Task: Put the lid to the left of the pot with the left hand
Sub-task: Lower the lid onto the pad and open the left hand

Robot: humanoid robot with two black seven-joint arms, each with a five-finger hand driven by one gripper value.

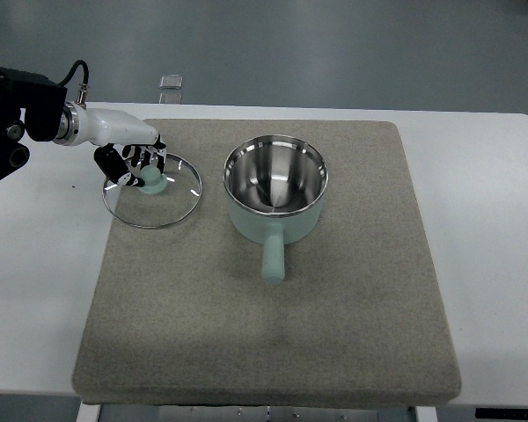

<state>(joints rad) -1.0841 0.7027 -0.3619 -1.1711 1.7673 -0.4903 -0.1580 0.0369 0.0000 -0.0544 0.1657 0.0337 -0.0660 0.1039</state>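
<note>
A: Report the left hand [134, 158] condition.

B: Fingers curl around the mint knob [152, 182] of the glass lid [152, 190], which is held a little above the grey mat [246, 343].

A: Lid location relative to the pot [275, 187]?

B: To the hand's right stands the pot, apart from the lid; its handle points toward the robot. The placement isn't complete; moving the lid slightly right, lowering it and releasing remain.

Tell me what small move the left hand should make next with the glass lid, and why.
Probably keep hold, move the lid slightly right and lower it onto the mat. The lid is still held above the grey mat and reaches past the mat's left edge, left of the pot and clear of its rim, while the left hand is curled around the lid's green knob. After releasing, lift straight up so the lid isn't dragged.
</note>
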